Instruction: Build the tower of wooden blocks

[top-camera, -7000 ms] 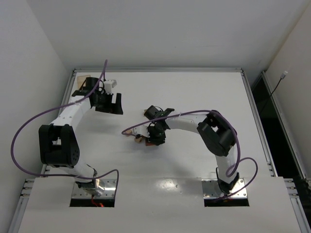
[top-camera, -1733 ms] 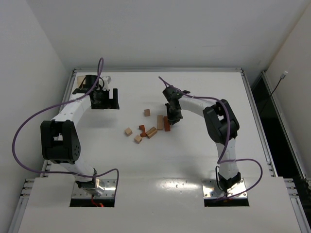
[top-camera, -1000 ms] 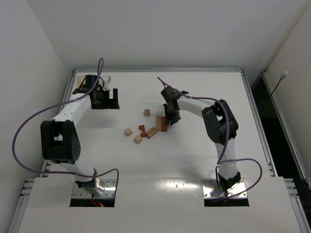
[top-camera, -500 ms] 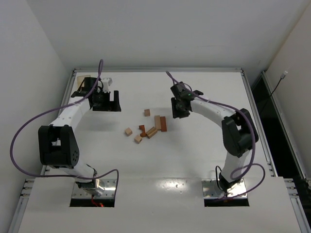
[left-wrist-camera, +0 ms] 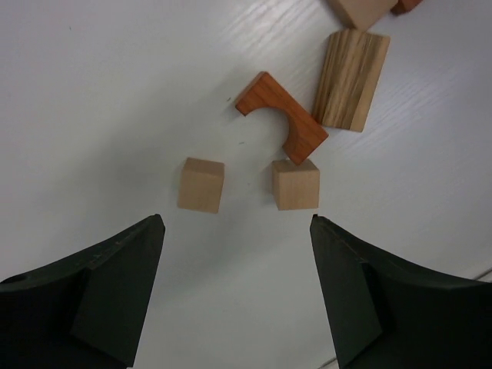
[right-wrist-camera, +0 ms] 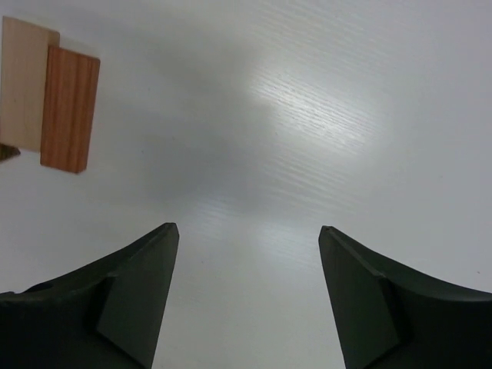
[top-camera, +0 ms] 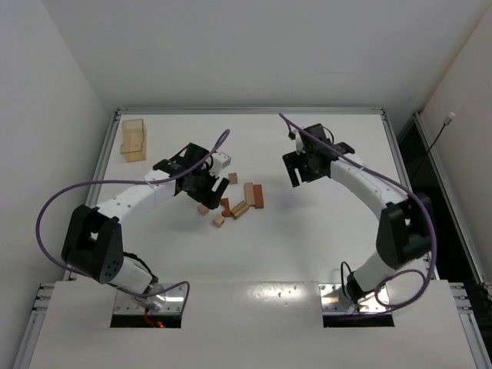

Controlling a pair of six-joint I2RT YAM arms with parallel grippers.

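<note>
**Blocks Loose on the Table, Both Grippers Wide and Empty**

Found the white table [top-camera: 307,254] carrying everything, with no tower standing on it. Saw the left arm [top-camera: 131,201] reaching in from the left side and the right arm [top-camera: 369,184] bent along the right. Noted a translucent tan box [top-camera: 134,140] upright near the far left corner, well apart from the rest.

Found the wood blocks [top-camera: 249,192] lying flat in a small loose cluster near the table's middle, none stacked.

Found the left gripper [left-wrist-camera: 237,231] spread wide and empty, poised at the cluster's left edge. Saw in its wrist view a tan cube [left-wrist-camera: 201,184] and a second tan cube [left-wrist-camera: 296,184] side by side just ahead of the fingertips, within the span of the jaws but not between them. Made out beyond those a reddish-brown arch block [left-wrist-camera: 280,115], one corner seemingly touching the second cube, though hard to be sure from that angle. Saw past the arch a striped tan bar [left-wrist-camera: 350,79].

Found the right gripper [right-wrist-camera: 246,231] likewise parted wide, holding nothing, over bare table to the right of the cluster, near it but clear. Picked out at the left edge of its wrist view a reddish-brown bar [right-wrist-camera: 69,108] lying flush against a pale tan bar [right-wrist-camera: 24,83], both off to the side of the jaws.
</note>
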